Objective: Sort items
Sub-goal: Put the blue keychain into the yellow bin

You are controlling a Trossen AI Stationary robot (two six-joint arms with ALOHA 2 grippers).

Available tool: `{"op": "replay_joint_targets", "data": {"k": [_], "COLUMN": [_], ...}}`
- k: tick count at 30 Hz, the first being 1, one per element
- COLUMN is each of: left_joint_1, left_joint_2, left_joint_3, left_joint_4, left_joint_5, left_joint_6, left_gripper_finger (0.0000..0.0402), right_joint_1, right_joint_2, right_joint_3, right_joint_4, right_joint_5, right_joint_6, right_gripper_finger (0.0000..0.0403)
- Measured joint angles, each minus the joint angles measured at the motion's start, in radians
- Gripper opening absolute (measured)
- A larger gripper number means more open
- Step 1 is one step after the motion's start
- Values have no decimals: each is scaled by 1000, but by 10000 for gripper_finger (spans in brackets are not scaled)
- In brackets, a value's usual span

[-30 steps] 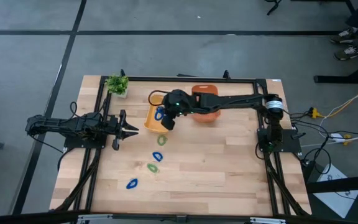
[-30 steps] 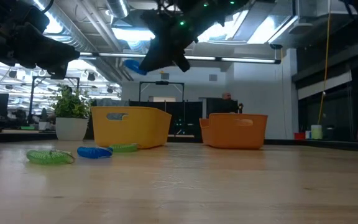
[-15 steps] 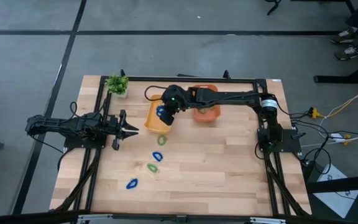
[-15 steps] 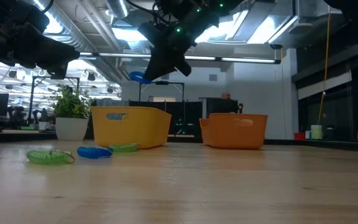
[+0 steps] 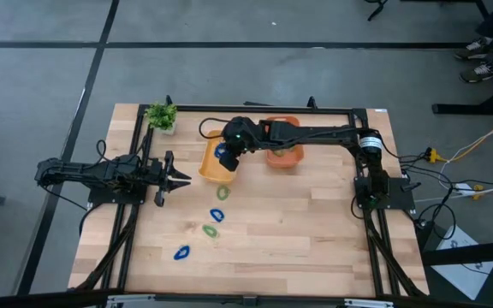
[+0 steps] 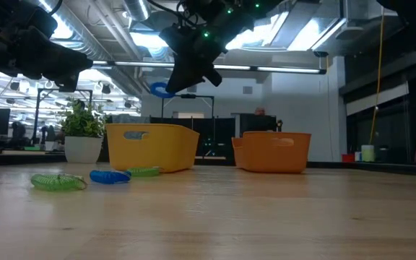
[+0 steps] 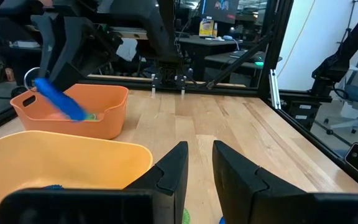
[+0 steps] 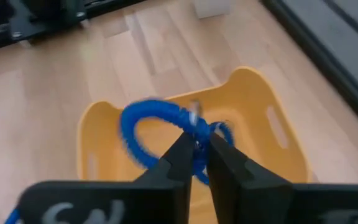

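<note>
there, blue ring (image 8: 155, 127) pinched in right tool (image 8: 194, 163).

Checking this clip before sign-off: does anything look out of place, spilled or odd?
Nothing stands out. The right hand holds a blue ring above the yellow bin; other rings lie loose on the table.

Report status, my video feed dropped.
Right gripper pinching blue ring above yellow bin. Left gripper idle at table's left. Nothing in the way.

Wooden table (image 5: 298, 222); two bins (image 5: 212, 162), plant (image 5: 162, 115), rings (image 5: 211, 229).
</note>
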Motion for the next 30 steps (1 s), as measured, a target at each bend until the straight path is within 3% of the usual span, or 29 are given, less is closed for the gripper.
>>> {"op": "replay_joint_targets", "data": {"k": [8, 12, 17, 30], "left_joint_1": [0, 0, 0, 0], "left_joint_2": [0, 0, 0, 0], "left_joint_3": [0, 0, 0, 0], "left_joint_4": [0, 0, 0, 0], "left_joint_5": [0, 0, 0, 0], "left_joint_6": [0, 0, 0, 0], "left_gripper_finger": [70, 70, 70, 70], "right_joint_1": [0, 0, 2, 92], "right_joint_2": [0, 0, 0, -14], "right_joint_3": [0, -1, -1, -1], "right_joint_4": [-2, -3, -21, -171], "right_joint_5": [37, 59, 75, 190], "right_joint_6": [16, 22, 35, -15], "right_gripper_finger": [115, 134, 129, 73]}}
